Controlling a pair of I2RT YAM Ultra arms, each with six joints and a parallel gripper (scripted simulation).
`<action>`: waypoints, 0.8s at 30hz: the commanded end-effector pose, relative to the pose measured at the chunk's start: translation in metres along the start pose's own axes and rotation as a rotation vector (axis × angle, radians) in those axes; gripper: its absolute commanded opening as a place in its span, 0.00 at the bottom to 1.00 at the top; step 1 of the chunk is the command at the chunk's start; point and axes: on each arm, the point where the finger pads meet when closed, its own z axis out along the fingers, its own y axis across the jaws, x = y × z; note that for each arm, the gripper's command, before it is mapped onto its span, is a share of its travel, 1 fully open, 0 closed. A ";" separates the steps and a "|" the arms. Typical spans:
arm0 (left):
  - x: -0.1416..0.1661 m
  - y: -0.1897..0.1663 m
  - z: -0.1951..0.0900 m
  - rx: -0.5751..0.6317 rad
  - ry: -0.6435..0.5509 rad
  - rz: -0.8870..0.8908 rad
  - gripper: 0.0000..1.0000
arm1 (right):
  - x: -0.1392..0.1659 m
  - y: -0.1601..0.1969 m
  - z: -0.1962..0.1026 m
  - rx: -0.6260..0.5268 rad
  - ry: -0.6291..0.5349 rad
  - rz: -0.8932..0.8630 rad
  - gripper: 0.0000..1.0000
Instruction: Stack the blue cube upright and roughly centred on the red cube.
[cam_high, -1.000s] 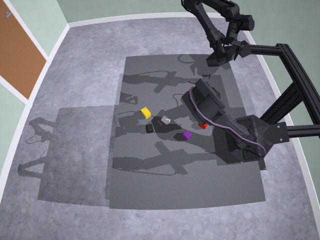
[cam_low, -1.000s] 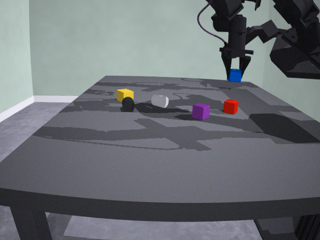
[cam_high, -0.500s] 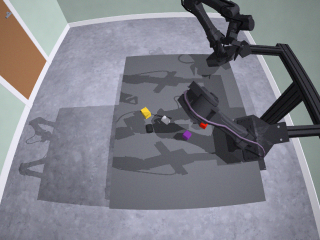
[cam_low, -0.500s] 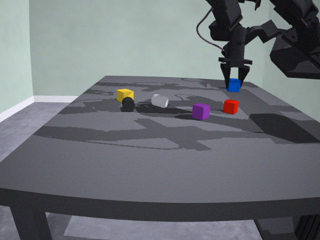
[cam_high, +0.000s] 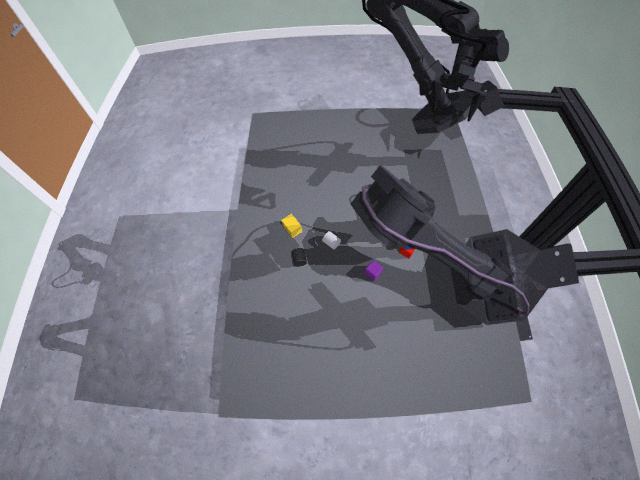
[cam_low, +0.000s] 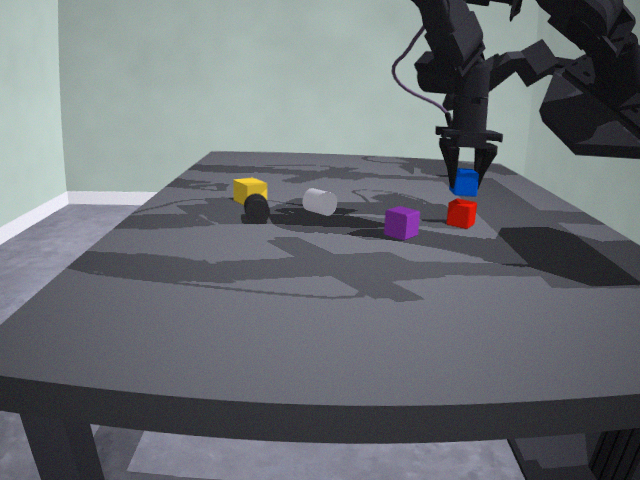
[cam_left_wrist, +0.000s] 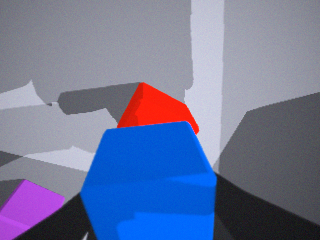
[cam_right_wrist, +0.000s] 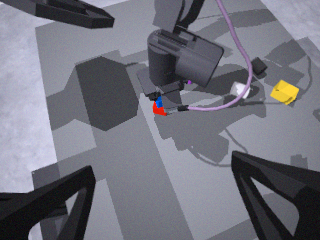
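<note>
My left gripper (cam_low: 466, 178) is shut on the blue cube (cam_low: 464, 182) and holds it just above the red cube (cam_low: 461, 213), with a small gap between them. In the left wrist view the blue cube (cam_left_wrist: 150, 182) fills the lower middle and the red cube (cam_left_wrist: 156, 111) shows right behind it. In the top view the left arm hides most of both cubes; a bit of the red cube (cam_high: 405, 251) shows. The right wrist view shows the blue cube (cam_right_wrist: 158, 102) over the red cube (cam_right_wrist: 160, 111). My right gripper (cam_right_wrist: 161, 166) is open and empty, high at the table's far side.
A purple cube (cam_low: 401, 222) lies just left of the red cube. Further left are a white cylinder (cam_low: 319, 200), a black cylinder (cam_low: 256, 207) and a yellow cube (cam_low: 249, 188). The right arm (cam_low: 589, 87) hangs at the right.
</note>
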 end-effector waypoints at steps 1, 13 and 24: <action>0.003 -0.005 0.002 -0.006 -0.005 0.020 0.35 | 0.001 -0.005 0.001 0.003 -0.009 0.012 1.00; -0.002 -0.002 0.008 -0.011 -0.013 0.015 0.35 | 0.001 -0.005 0.001 0.003 -0.009 0.012 1.00; -0.002 -0.002 0.012 -0.010 -0.014 0.015 0.35 | 0.001 -0.005 0.001 0.003 -0.009 0.012 1.00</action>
